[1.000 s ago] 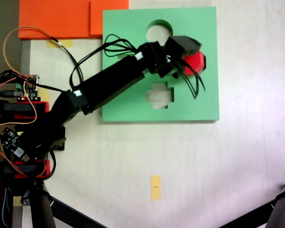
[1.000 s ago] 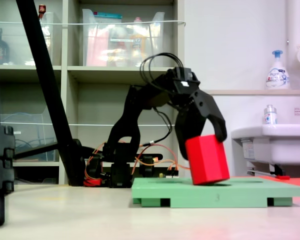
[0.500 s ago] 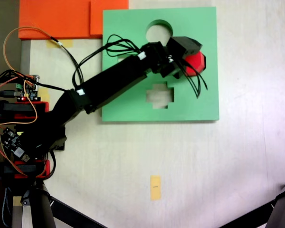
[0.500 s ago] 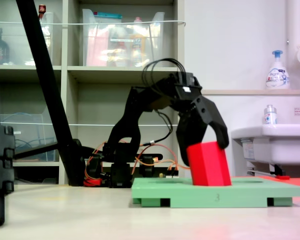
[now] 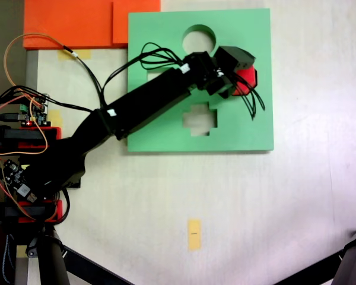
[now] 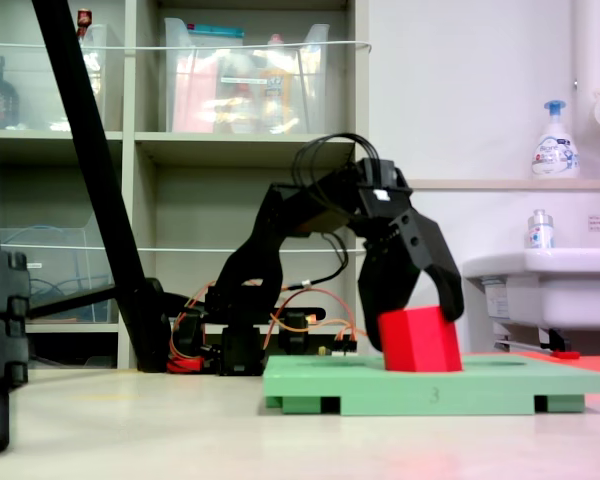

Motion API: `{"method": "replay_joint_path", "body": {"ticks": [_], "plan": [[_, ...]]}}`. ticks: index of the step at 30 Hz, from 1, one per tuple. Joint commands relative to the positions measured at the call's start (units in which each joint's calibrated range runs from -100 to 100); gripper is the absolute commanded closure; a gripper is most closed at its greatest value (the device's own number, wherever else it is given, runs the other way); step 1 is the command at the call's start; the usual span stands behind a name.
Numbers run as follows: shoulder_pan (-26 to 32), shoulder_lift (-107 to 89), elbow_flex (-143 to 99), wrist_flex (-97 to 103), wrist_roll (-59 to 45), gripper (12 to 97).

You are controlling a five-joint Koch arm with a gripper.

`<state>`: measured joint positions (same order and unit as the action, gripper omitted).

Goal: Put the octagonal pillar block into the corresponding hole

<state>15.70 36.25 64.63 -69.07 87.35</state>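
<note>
The red octagonal pillar block (image 6: 420, 342) stands upright and sunk partway into the green foam board (image 6: 480, 385), so only its upper part rises above the surface. My gripper (image 6: 412, 325) straddles it from above, shut on its sides. Seen from above, the gripper (image 5: 240, 80) covers most of the block (image 5: 250, 78) at the board's (image 5: 243, 127) right middle. The corresponding hole is hidden under the block and gripper. The round cutout (image 5: 199, 40) and the cross-shaped cutout (image 5: 200, 119) lie open.
Orange foam slabs (image 5: 77, 24) lie at the board's upper left. The arm's base and circuit boards (image 5: 24, 119) sit at the left table edge. A yellow tape mark (image 5: 194, 234) is on the table below the board. Black stand legs (image 5: 350, 261) cross the lower corners.
The gripper has lowered with the block. The block went from tilted above the board to upright and sunk partway into it.
</note>
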Motion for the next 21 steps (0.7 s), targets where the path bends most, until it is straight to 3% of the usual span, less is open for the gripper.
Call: {"method": "replay_joint_path", "body": {"ticks": [1,6,15,21], "plan": [[0.20,1.18,2.97,2.09,-0.83,62.6],[-0.10,1.18,2.97,1.03,-2.25,54.7],[-0.15,-3.57,3.77,-2.43,-2.25,19.5],[-0.15,-10.97,3.87,-9.17,-2.39,19.1]]}}
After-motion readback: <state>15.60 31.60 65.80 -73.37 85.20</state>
